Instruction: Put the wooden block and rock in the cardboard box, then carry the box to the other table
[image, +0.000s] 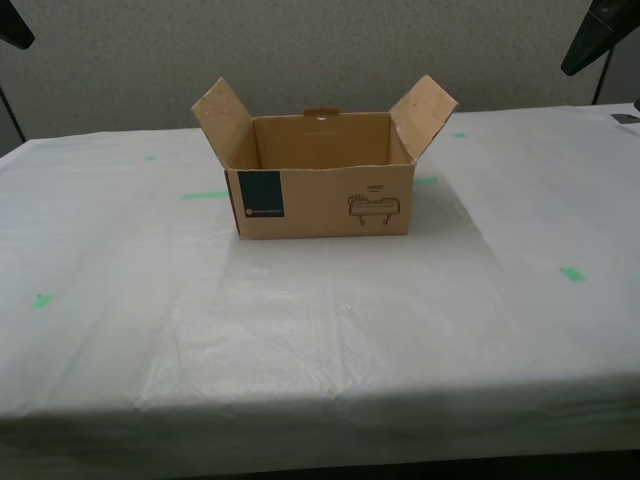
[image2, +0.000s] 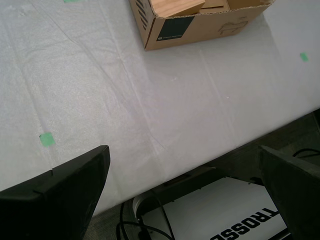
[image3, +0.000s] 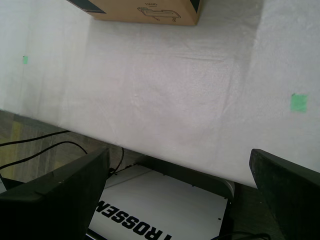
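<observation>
The cardboard box (image: 320, 195) stands open on the other table (image: 320, 340), a white wrinkled cloth with green tape marks. Its navy label and line-drawn logo face the exterior camera. Inside the box (image2: 200, 22) lies the wooden block (image2: 177, 6), its tan top just showing. The rock is hidden. My second gripper (image2: 183, 157) hangs open over the table's near edge, well short of the box, with nothing between its fingers (image2: 65, 195). My first gripper (image3: 180, 160) is also open and empty above the near edge, and the box (image3: 150, 12) lies far ahead of it.
Two dark arm parts (image: 600, 35) (image: 12, 28) poke into the exterior view's upper corners. Green tape pieces (image: 572, 273) (image: 42, 300) dot the cloth. The robot's white base (image2: 240, 215) (image3: 150, 210) and black cables sit under the table's near edge.
</observation>
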